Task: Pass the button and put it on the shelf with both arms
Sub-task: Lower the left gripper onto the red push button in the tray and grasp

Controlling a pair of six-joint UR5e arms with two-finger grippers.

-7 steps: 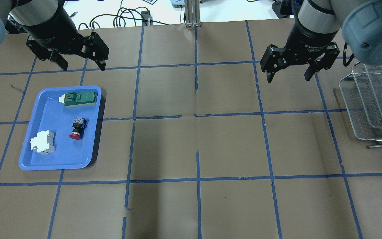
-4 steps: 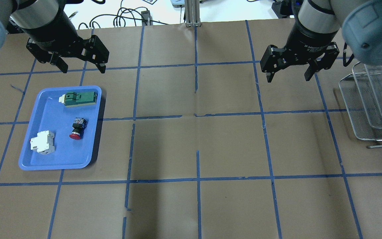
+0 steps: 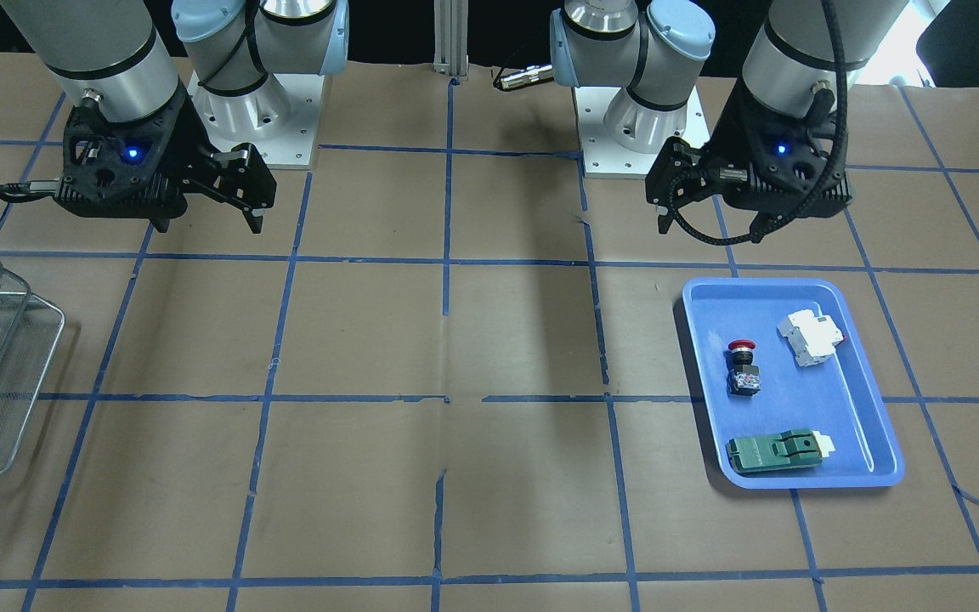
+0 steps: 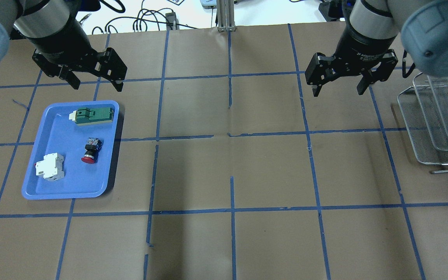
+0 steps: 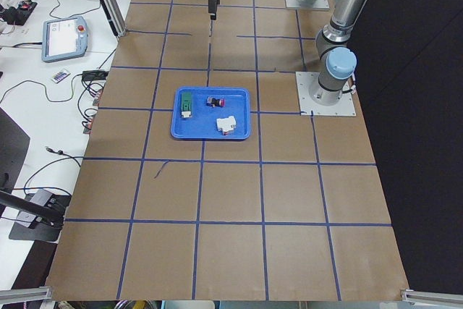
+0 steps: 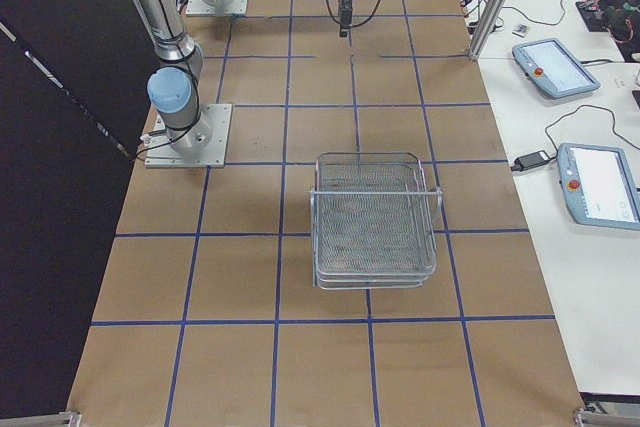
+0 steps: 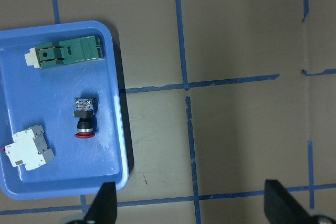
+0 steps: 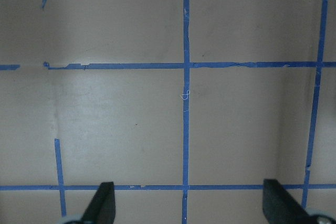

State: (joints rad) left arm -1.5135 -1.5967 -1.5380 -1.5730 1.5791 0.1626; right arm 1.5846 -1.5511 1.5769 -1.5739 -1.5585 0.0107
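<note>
Opening step of the hand-over: approach to the first grasp, with nothing yet held.

The button (image 4: pixel 89 151) lies on its side, apart from its neighbours, near the middle of a blue tray (image 4: pixel 64 194) that sits toward the left edge of the bench. Its red cap points to the robot-side edge. Sharing the tray are a white breaker block (image 4: pixel 49 166), nearer the left edge, and a green switch (image 4: pixel 93 115), nearer the operators' edge.

The left tool (image 4: pixel 97 84) hangs well above the bench with its jaws spread wide and empty. In its wrist view the button (image 7: pixel 84 119) falls outside the span of the fingers, so the tool is not centred on it. The right tool (image 4: pixel 338 92), likewise wide open and empty, hovers over bare bench toward the right edge. The shelf (image 4: pixel 434 128) stands at that right edge, well apart from the tray.

Judged next move: shift the left tool sideways until the button lies between the fingers. Turn the jaws to close across the black body, then descend without touching the breaker block. The pass and the placing are both still to do.
</note>
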